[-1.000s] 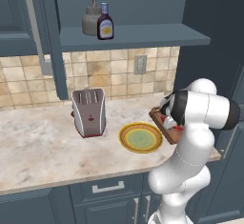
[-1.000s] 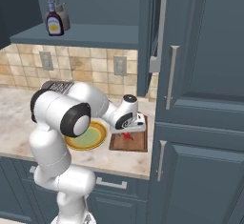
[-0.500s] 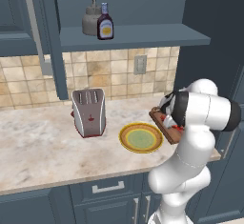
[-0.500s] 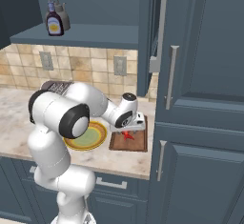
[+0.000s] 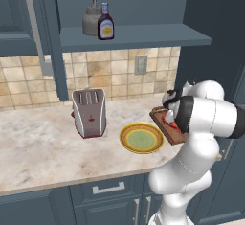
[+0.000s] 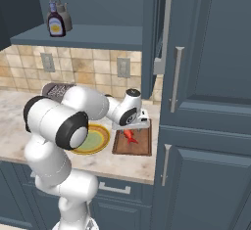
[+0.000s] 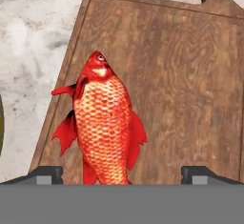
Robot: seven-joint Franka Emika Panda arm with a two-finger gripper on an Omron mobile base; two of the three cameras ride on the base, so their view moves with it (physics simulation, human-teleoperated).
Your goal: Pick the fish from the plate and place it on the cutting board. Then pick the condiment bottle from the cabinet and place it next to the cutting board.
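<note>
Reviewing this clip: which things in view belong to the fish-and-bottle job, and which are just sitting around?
Part of the job:
fish, lying on the cutting board
plate, bare
condiment bottle on the cabinet shelf
gripper, open above the fish

Just there:
toaster on the counter
grey pot behind the bottle

Red-orange fish (image 7: 105, 127) flat on brown cutting board (image 7: 190, 85), empty plate (image 5: 141, 138) beside, condiment bottle (image 5: 105, 26) upright on cabinet (image 5: 134, 36) shelf
</note>
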